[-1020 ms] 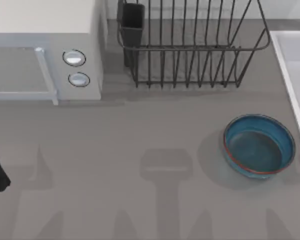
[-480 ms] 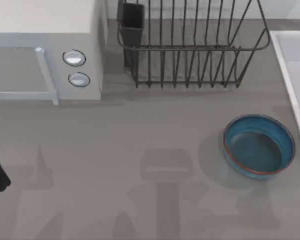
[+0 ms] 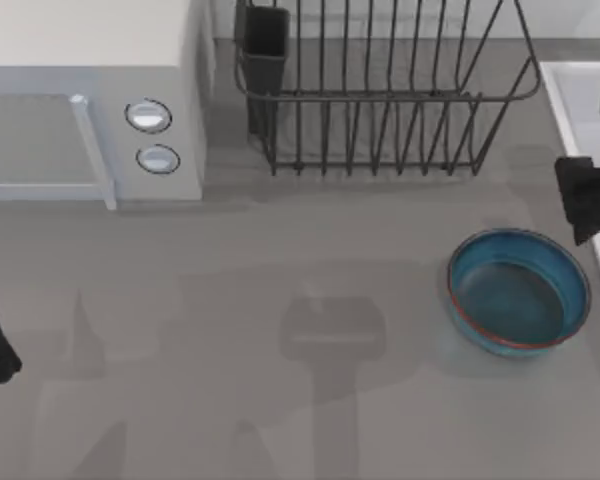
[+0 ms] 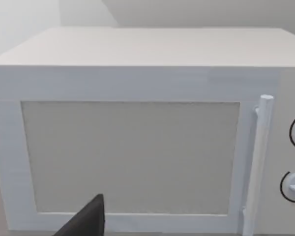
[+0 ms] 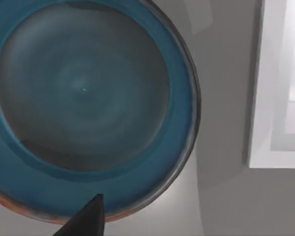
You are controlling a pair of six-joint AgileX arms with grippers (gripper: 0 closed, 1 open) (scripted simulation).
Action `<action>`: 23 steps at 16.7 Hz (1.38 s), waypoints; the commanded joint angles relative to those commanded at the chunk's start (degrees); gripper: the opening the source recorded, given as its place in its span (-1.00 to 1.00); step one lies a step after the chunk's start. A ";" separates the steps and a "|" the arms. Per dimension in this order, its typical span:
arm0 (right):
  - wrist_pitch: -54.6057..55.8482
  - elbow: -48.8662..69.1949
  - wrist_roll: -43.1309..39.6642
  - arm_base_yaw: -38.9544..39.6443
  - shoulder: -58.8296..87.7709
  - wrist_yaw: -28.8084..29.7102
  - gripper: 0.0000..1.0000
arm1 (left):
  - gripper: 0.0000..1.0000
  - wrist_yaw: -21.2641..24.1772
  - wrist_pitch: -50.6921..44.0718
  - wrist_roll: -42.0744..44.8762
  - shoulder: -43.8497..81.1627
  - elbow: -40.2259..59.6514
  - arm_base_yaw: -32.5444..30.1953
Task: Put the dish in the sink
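Glossy glazed dish, smooth white sink, dark wire rack.

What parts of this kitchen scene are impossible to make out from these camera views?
- The white rectangular sink: the top view's right edge cuts off most of its basin.
- The right end effector: in the top view it is a dark shape at the right edge, so its fingers cannot be judged.
- The round blue glazed dish: the right wrist view's edge crops its rim.
- The white microwave: its dials are cut off in the left wrist view.

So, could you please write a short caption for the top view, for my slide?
Right gripper above the table's right edge, near the blue dish beside the sink; left arm parked at left.
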 joint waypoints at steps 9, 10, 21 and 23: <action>-4.67 6.54 0.80 0.40 7.13 0.13 1.00 | 1.00 0.00 0.00 0.00 0.00 0.00 0.00; -4.50 6.37 0.78 0.43 7.21 0.13 1.00 | 1.00 0.00 0.00 0.00 0.00 0.00 0.00; 16.83 -8.57 1.11 0.87 13.65 0.18 1.00 | 1.00 0.00 0.00 0.00 0.00 0.00 0.00; 16.85 -8.59 1.11 0.87 13.66 0.18 1.00 | 1.00 0.00 0.00 0.00 0.00 0.00 0.00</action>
